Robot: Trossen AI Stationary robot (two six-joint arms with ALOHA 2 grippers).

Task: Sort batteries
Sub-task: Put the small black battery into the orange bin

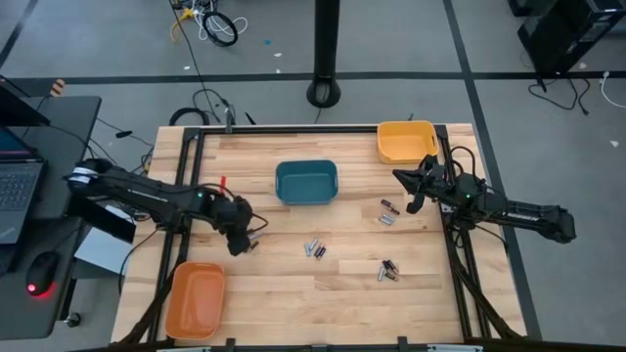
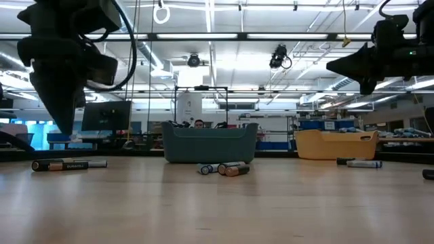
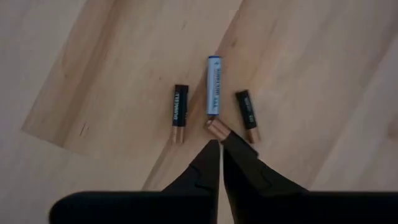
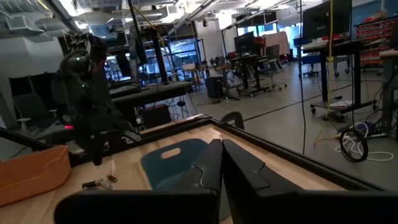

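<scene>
Biggest risk I can see here: the left gripper (image 3: 219, 146) hangs low over a little cluster of cells on the pale wooden tabletop (image 1: 293, 293), and its two dark fingers look nearly pressed together with only a sliver of a gap, so if it drops like that it'll probably just poke the copper-capped battery (image 3: 217, 129) sitting right at the fingertips and roll it away instead of straddling it. That one seems to lie across the tips, and I honestly can't tell whether it's being pinched or is just lying there. It could also knock into its neighbours, since the long silver-and-blue cylindrical battery (image 3: 213, 85) lies just beyond the tips, with a black-and-copper battery (image 3: 180, 114) on one side and another short dark cell (image 3: 247, 116) on the other, all near each other but apart. In the overhead view this all sits on the left half of the table, with the orange plastic bin (image 1: 194, 298) at the near left corner and the teal plastic bin (image 1: 306, 182) further back in the middle. The right gripper (image 4: 221, 155) waits up by the far right, near the yellow plastic bin (image 1: 406, 141), jaws closed on nothing.
</scene>
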